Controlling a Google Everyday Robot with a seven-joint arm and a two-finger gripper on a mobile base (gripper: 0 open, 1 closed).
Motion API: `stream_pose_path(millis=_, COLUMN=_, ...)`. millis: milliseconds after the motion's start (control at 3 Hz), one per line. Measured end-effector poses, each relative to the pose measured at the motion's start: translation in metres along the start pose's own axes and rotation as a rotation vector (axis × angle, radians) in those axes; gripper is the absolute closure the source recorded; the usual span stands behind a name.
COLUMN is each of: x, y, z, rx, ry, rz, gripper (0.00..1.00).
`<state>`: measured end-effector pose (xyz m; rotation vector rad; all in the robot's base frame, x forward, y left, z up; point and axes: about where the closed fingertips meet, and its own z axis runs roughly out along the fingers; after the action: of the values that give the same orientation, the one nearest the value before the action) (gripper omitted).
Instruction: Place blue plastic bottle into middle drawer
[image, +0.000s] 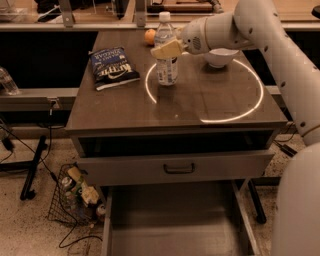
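The gripper is up over the back part of the surface, at the end of the big white arm that comes in from the right. Its pale yellow fingers are closed on the blue plastic bottle, pressing on it about halfway up. The bottle stands straight up on the surface. Its white cap sticks up above the fingers, and its blue and white label is just below them.

Just right of the fingers, and a little behind, sits a white bowl. Behind the fingers and a bit to the left is an orange fruit, partly hidden by the bottle. To the left of the fingers lies a dark blue chip bag, flat on the surface and well apart from the bottle. A thin ring of light glows on the surface, and the bottle stands on its left edge.

Far below the fingers, at the front, a drawer front with a black handle sticks out a little. Under it the middle drawer is pulled wide open, showing its flat grey floor. Down to the left, on the ground, is a wire basket with some things in it.
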<state>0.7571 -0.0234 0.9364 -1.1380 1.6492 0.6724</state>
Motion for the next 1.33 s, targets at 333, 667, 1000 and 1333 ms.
stream_pose_path(millis=333, x=-0.018, y=0.055, z=-0.048, rx=-0.051, ry=-0.055, rz=0.017, gripper=1.0)
stream_pose_path(millis=667, x=-0.016, y=0.088, z=-0.105, rx=-0.018, ry=-0.087, rz=0.03, gripper=1.0)
stream_pose_path(millis=1000, x=-0.016, y=0.088, z=-0.105, rx=-0.018, ry=-0.087, rz=0.03, gripper=1.0)
stream_pose_path(millis=1333, x=-0.012, y=0.1, z=-0.107, rx=-0.066, ry=-0.1, rz=0.031, gripper=1.0)
